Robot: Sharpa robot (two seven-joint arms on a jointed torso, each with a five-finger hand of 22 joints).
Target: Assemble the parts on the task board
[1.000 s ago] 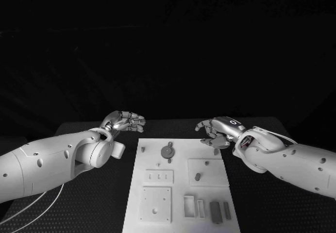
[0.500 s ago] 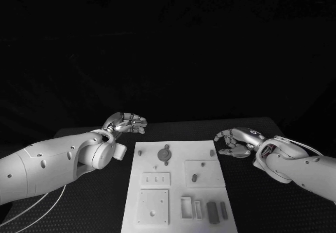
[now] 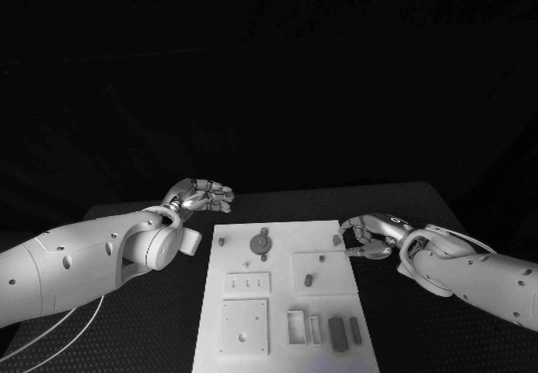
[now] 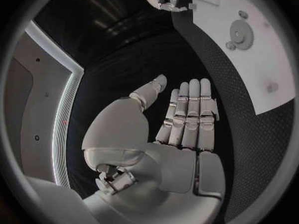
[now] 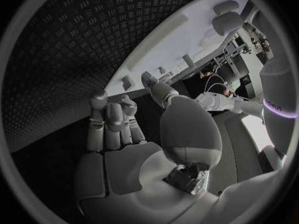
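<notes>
While both hands sit off the board: no part is in either hand, but the right hand is moving in toward the small grey part at the board's far right corner.
Board: flat white rectangular task board (image 3: 277,287) lies mid-table on the black textured table (image 3: 134,326), long axis running away from the robot, far short edge between the two hands.
Left hand: silver many-fingered left hand (image 3: 200,195) hovers just beyond the board's far left corner; the left wrist view shows its fingers (image 4: 190,112) straight and side by side, nothing in the palm.
Right hand: silver many-fingered right hand (image 3: 373,234) hangs at the board's right edge, near the far end; fingers loosely curled and apart, empty, one fingertip close to the edge — touching or not, cannot tell.
Done, by judgement: small round grey gear (image 3: 261,243) sits seated near the far end; a short grey peg (image 3: 306,280) stands in the raised square block.
Left, by judgement: two dark grey oblong bars (image 3: 340,329) lie loose at the near right, long axes parallel to the board's; the open rectangular slot (image 3: 296,327) beside them and the three small slots mid-left look unfilled.
</notes>
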